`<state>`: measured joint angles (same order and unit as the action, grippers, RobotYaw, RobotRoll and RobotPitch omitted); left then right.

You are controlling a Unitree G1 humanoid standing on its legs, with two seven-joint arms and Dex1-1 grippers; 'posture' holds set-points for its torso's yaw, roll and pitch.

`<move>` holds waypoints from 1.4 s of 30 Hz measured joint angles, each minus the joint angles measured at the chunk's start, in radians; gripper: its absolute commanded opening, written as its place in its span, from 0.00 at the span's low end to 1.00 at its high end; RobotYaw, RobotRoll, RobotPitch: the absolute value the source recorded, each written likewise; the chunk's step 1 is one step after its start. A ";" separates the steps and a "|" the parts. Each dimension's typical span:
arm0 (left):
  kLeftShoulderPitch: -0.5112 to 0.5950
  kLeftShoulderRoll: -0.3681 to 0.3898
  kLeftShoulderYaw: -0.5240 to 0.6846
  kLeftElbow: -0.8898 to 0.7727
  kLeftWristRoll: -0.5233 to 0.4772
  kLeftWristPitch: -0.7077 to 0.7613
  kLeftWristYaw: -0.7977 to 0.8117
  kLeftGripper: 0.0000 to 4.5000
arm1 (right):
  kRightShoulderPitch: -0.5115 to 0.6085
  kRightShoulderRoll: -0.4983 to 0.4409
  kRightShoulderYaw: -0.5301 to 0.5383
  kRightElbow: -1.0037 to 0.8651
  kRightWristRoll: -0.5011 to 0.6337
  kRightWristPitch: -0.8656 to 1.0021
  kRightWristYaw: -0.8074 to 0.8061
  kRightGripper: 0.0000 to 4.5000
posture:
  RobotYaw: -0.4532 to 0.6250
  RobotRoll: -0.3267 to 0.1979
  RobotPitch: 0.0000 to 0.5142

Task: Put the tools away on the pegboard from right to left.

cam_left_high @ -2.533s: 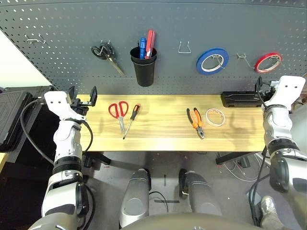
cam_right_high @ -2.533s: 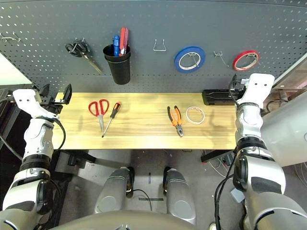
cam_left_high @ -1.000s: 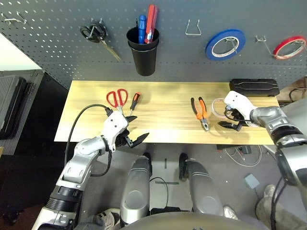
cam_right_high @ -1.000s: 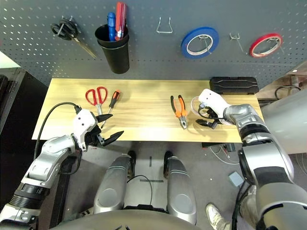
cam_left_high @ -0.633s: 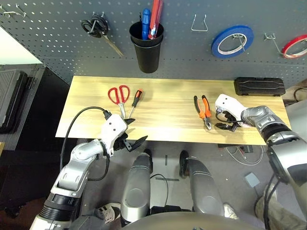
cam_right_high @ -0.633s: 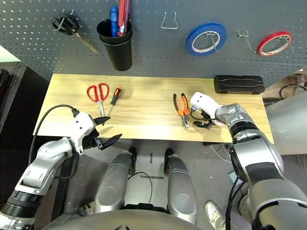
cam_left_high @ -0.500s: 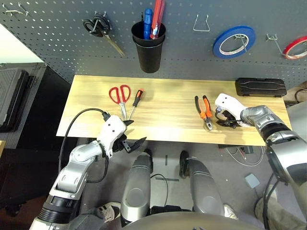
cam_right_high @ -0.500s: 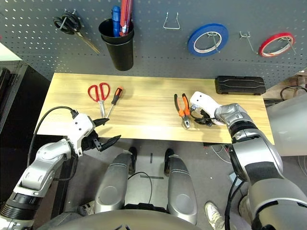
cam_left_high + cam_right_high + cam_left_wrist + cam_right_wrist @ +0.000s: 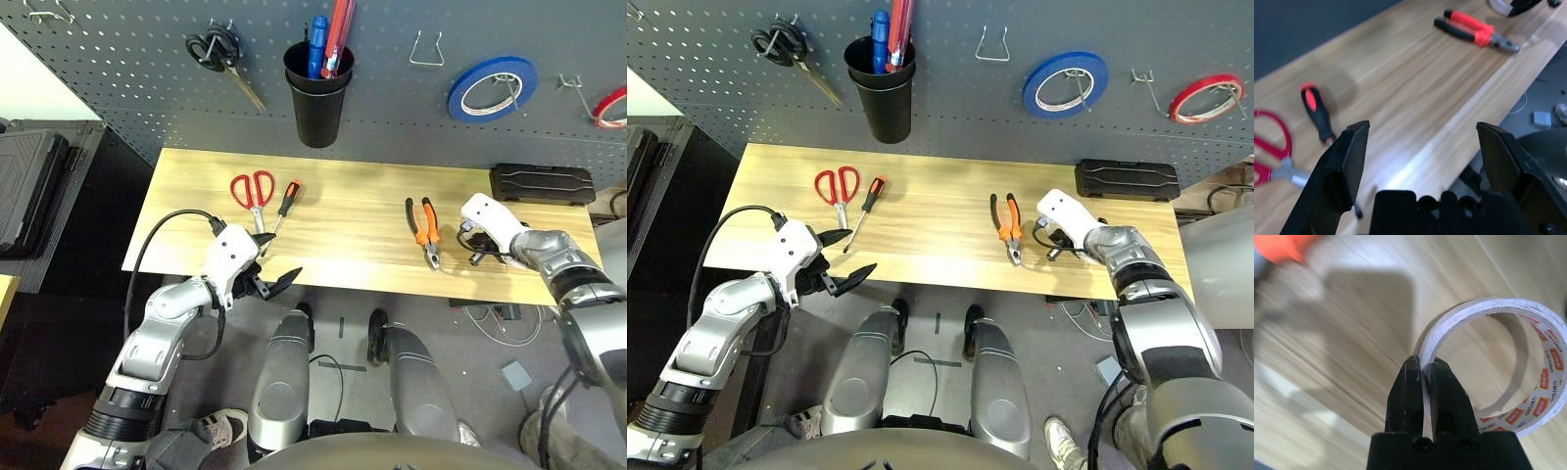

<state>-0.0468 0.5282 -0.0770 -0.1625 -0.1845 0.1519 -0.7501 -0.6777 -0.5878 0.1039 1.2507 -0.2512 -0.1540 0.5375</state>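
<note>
My right gripper [image 9: 1424, 369] is shut on the rim of the cream-white tape roll [image 9: 1542, 362], which lies flat on the wooden table [image 9: 343, 245] at its right end. The orange-and-black pliers [image 9: 424, 227] lie just left of that gripper [image 9: 477, 253]. The screwdriver [image 9: 283, 205] and the red-handled scissors [image 9: 252, 193] lie side by side on the table's left half. My left gripper [image 9: 278, 258] hovers open at the front edge, just in front of the screwdriver's tip, holding nothing. The dark grey pegboard [image 9: 118, 59] rises behind the table.
On the pegboard hang black scissors [image 9: 223, 54], a black cup [image 9: 318, 93] with pens, a bare wire hook [image 9: 427, 49], a blue tape roll [image 9: 490, 86] and a red tape roll [image 9: 612, 103]. A black case [image 9: 542, 183] lies at the table's back right.
My right gripper has shut on the tape roll's rim. The camera has shifted a little; the left arm has moved from the table's left end to its front edge.
</note>
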 measured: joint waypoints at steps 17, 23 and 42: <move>-0.057 -0.059 0.018 -0.019 -0.086 -0.046 -0.026 1.00 | 0.283 -0.031 -0.117 -0.218 0.065 -0.325 -0.328 0.00 | 0.66 0.62 0.49; -0.076 -0.086 0.021 -0.048 -0.142 -0.032 -0.030 1.00 | 0.341 -0.035 -0.119 -0.224 0.066 -0.451 -0.417 0.00 | 0.66 0.62 0.46; -0.101 -0.156 -0.017 -0.178 -0.199 -0.058 -0.025 1.00 | 0.399 -0.067 -0.119 -0.184 0.025 -0.708 -0.610 0.00 | 0.67 0.62 0.42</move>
<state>-0.1476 0.3724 -0.0939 -0.3405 -0.3836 0.0941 -0.7753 -0.2787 -0.6548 -0.0155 1.0663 -0.2266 -0.8621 -0.0727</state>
